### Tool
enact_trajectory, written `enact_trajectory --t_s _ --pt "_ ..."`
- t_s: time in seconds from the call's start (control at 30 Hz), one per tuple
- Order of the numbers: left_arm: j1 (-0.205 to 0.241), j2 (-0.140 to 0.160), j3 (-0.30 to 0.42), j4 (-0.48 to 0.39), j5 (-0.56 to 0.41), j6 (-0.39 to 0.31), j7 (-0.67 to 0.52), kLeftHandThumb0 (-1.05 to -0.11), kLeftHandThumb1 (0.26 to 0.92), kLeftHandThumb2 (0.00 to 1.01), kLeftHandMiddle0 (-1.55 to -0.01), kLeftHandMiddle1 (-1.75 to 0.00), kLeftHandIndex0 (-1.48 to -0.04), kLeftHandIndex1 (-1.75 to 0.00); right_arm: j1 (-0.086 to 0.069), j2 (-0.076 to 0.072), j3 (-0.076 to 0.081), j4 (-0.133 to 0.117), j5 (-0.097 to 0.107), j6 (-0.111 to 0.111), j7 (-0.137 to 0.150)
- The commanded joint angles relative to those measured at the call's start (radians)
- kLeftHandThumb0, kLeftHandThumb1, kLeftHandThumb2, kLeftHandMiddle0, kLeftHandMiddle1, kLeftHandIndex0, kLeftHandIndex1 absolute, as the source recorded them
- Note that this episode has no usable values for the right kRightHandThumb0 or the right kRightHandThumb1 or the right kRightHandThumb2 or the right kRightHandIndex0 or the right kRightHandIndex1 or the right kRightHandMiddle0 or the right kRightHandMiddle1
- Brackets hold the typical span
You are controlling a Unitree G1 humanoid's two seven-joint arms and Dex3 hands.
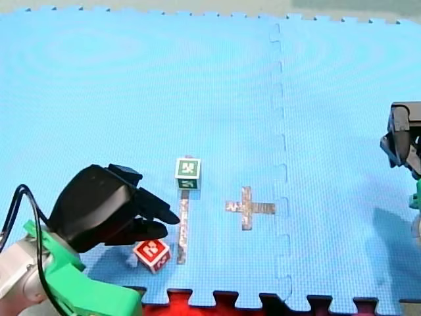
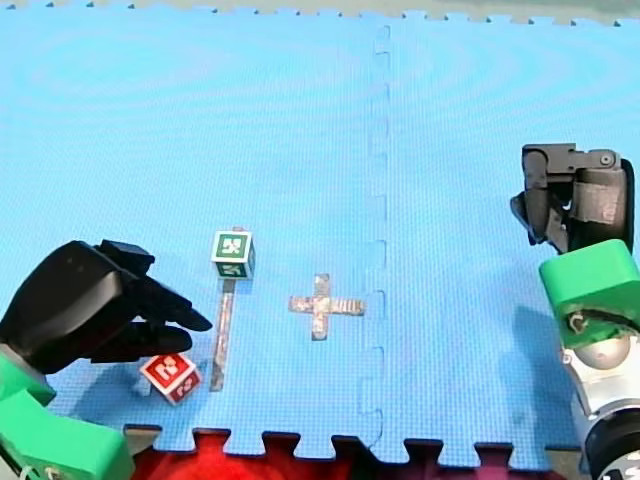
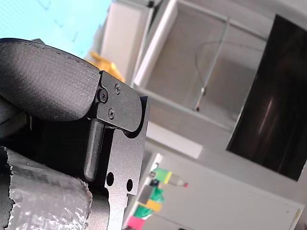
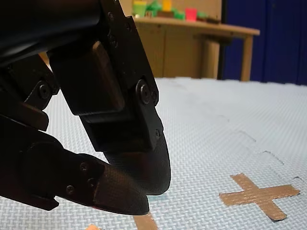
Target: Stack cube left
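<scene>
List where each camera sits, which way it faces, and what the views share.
First head view: on the head, facing forward and down at the blue foam mat; left hand near-left by the red cube, right hand at right edge.
Second head view: same aim, slightly offset; shares both hands, green cube and silver tape cross.
First wrist view: at a wrist, aimed past a black hand toward room furniture.
Second wrist view: at a wrist, low over the mat past a black hand; shares the tape cross.

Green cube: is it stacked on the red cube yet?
No, the green cube stands alone on the blue mat at the tape strip's far end, apart from the red cube near the left hand.
</scene>
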Motion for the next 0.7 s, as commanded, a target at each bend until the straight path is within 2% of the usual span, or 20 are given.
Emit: enact_trajectory --t_s 0.0,0.13,0.17,0.2,0.27,0.33,0.37,0.4,0.47,0.67 --pt "-0.066 0.033 -0.068 0.119 0.090 -0.099 0.134 -0.427 0.782 0.00 -0.97 -1.75 -1.36 -0.07 -0.018 -0.014 -0.023 -0.028 0.032 -0.012 0.004" --pt "-0.088 0.047 -0.071 0.150 0.062 -0.143 0.067 -0.419 0.789 0.01 -0.97 -1.75 -1.40 -0.09 -0.016 -0.013 -0.023 -0.029 0.032 -0.011 0.003" --pt "-0.091 0.049 -0.071 0.158 0.049 -0.155 0.046 -0.440 0.795 0.01 -0.97 -1.75 -1.32 -0.07 -0.015 -0.012 -0.023 -0.030 0.032 -0.011 0.003" --pt "-0.092 0.050 -0.071 0.161 0.036 -0.162 0.023 -0.484 0.803 0.01 -0.98 -1.75 -1.15 -0.04 -0.015 -0.012 -0.023 -0.031 0.031 -0.011 0.003" --pt "-0.083 0.056 -0.059 0.150 -0.024 -0.169 -0.063 -0.792 0.787 0.01 -0.99 -1.75 -0.78 -0.01 -0.013 -0.011 -0.023 -0.032 0.030 -0.010 0.001" --pt "-0.068 0.062 -0.040 0.128 -0.123 -0.165 -0.195 -0.966 0.830 0.03 -1.00 -1.75 -0.57 0.00 -0.012 -0.010 -0.022 -0.033 0.026 -0.007 -0.005" --pt "-0.060 0.064 -0.033 0.113 -0.169 -0.156 -0.260 -1.006 0.852 0.03 -1.00 -1.75 -0.52 0.00 -0.012 -0.010 -0.022 -0.034 0.024 -0.006 -0.007" --pt "-0.051 0.066 -0.028 0.098 -0.210 -0.139 -0.322 -1.031 0.891 0.06 -1.00 -1.75 -0.44 0.00 -0.011 -0.010 -0.022 -0.034 0.023 -0.005 -0.008" --pt "-0.035 0.069 -0.020 0.069 -0.263 -0.105 -0.411 -1.045 0.915 0.09 -1.00 -1.75 -0.38 0.00 -0.009 -0.010 -0.022 -0.035 0.020 -0.005 -0.009" --pt "-0.008 0.071 0.001 0.019 -0.307 -0.067 -0.491 -1.048 0.921 0.11 -1.00 -1.75 -0.35 0.00 -0.005 -0.008 -0.020 -0.032 0.012 -0.005 -0.017"
